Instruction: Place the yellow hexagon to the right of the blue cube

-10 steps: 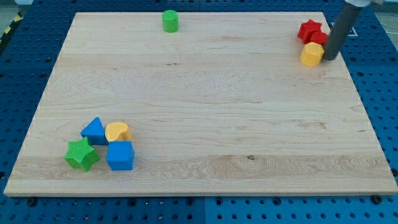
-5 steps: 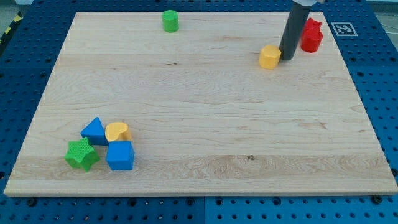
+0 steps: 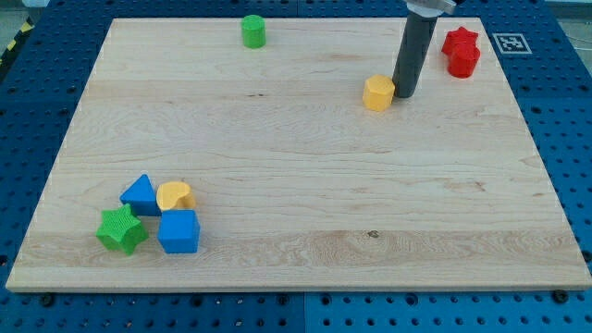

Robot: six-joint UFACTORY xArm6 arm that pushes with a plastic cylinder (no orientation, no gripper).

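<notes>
- My tip (image 3: 403, 94) sits on the board just at the three o'clock side of the yellow hexagon (image 3: 377, 93), touching it or nearly so. That side makes sense, since the block has to travel toward the view's left and bottom, and a push comes from the side opposite the way I want it to go.
- There is no gripper on this rod, so nothing spreads or pinches. The rod's end simply bears sideways against the block.
- The yellow hexagon lies in the upper right part of the wooden board (image 3: 305, 185), well apart from its goal.
- The blue cube (image 3: 178, 231) stands near the lower left corner, at about seven o'clock from the hexagon. The bare wood at its three o'clock side is the spot I am aiming for.
- The cube is packed into a cluster: a green star (image 3: 121, 229) just at its nine o'clock, a blue triangle (image 3: 141, 195) at its eleven o'clock, and a second yellow block (image 3: 174, 196) touching it at twelve o'clock.
- I judge most of the push is not yet done. To steer down-left I would want my tip nearer the hexagon's one o'clock side.
- The red star (image 3: 461, 51) and green cylinder (image 3: 253, 30) sit near the view's top, away from that path.
</notes>
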